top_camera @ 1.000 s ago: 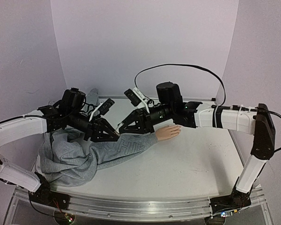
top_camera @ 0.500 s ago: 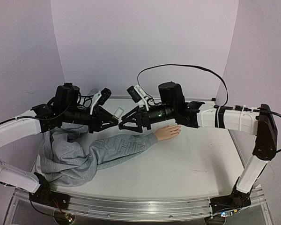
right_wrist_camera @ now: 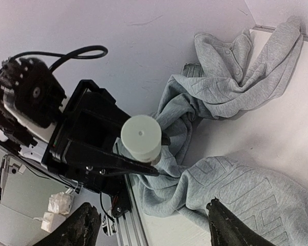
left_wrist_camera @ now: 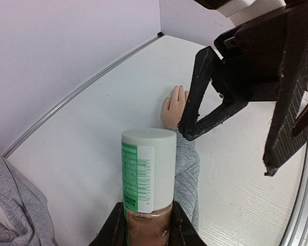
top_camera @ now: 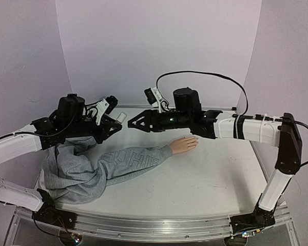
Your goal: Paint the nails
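A small bottle (left_wrist_camera: 149,177) with a white cap and brownish liquid is held above the table, and my left gripper (left_wrist_camera: 148,225) is shut on its glass body. The top view shows the bottle (top_camera: 121,117) raised over the grey sweatshirt sleeve (top_camera: 136,160). My right gripper (top_camera: 129,124) stands open just right of the cap, not touching it. From the right wrist, the cap (right_wrist_camera: 141,137) lies ahead of my open right gripper (right_wrist_camera: 153,205). The peach mannequin hand (top_camera: 184,145) lies flat, and its nails (left_wrist_camera: 178,90) are too small to make out.
The bunched body of the grey sweatshirt (top_camera: 69,174) lies at the left front of the white table (top_camera: 215,179). A black cable (top_camera: 200,74) loops above the right arm. Lilac walls enclose the back and both sides.
Both grippers have risen from just above the sleeve. The left carried the bottle up and leftward. The right gripper went from shut to open and now faces the cap.
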